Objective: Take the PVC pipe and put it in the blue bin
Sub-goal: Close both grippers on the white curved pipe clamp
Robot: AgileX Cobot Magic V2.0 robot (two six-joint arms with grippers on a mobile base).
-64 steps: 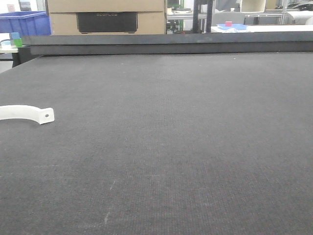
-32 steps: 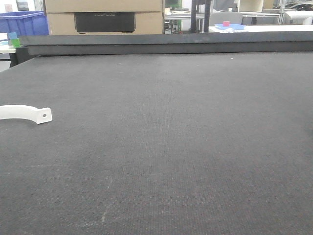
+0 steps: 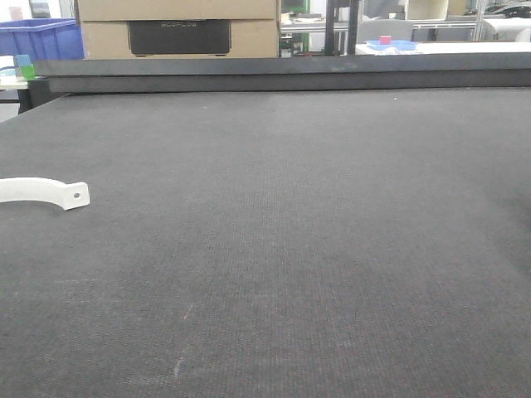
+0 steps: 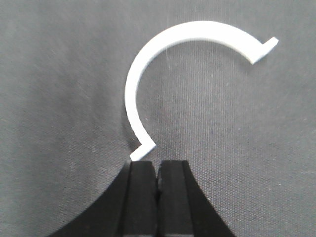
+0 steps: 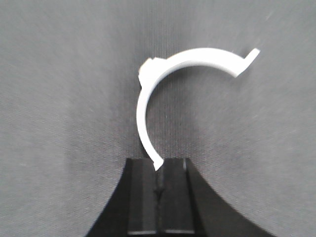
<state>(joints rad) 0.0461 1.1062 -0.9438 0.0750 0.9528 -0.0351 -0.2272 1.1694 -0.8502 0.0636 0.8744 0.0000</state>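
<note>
PVC pipe (image 3: 41, 191) unmoved on mat (image 3: 290, 249).

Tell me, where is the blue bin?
The blue bin sits in the front view's top left corner, beyond the far edge of the table, just left of the cardboard box.

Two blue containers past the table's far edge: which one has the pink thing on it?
The low blue tray at back right, carrying the pink block. The other, the deep blue bin at back left beside the cardboard box, shows nothing pink.
</note>
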